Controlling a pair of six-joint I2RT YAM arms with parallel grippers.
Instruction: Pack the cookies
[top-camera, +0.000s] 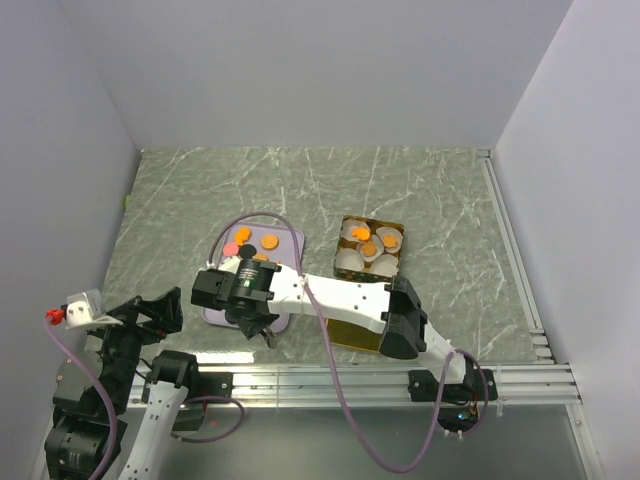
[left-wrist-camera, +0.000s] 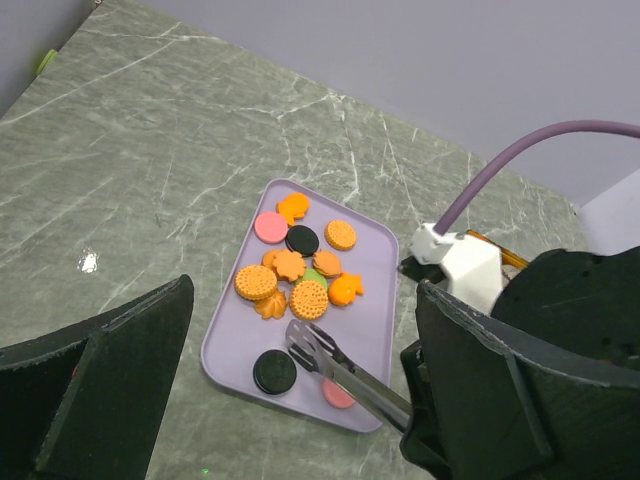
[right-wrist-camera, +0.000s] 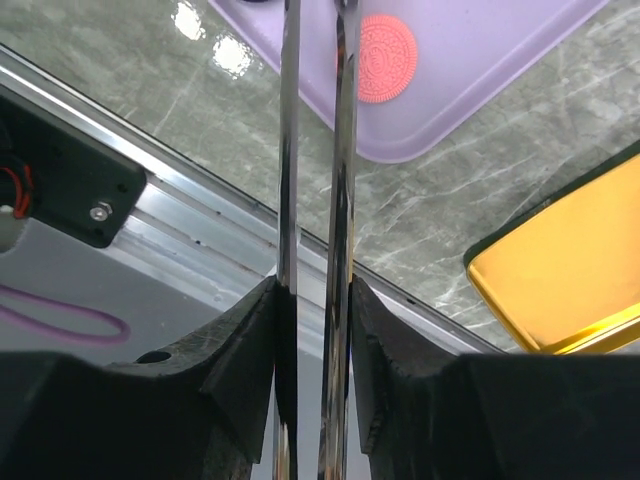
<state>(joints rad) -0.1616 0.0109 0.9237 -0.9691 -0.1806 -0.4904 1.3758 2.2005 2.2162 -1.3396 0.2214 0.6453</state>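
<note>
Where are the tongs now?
Left wrist view: tongs over the tray's near end, tips beside the near black cookie, a pink cookie partly hidden behind them.

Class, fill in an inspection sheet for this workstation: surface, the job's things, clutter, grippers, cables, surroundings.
Surface: green-grey marbled table.
Job's things: cookies, mostly orange, some pink and black, on a lavender tray; more in white paper cups inside a patterned box.
Clutter: shallow yellow container beside the tray, not touching.
Grippers: left gripper open, empty; right gripper shut on metal tongs, tips over the tray.
Cables: purple cable arcs above the tray's far end.
Surroundings: plain pale walls on three sides; metal rail along the near edge.
</note>
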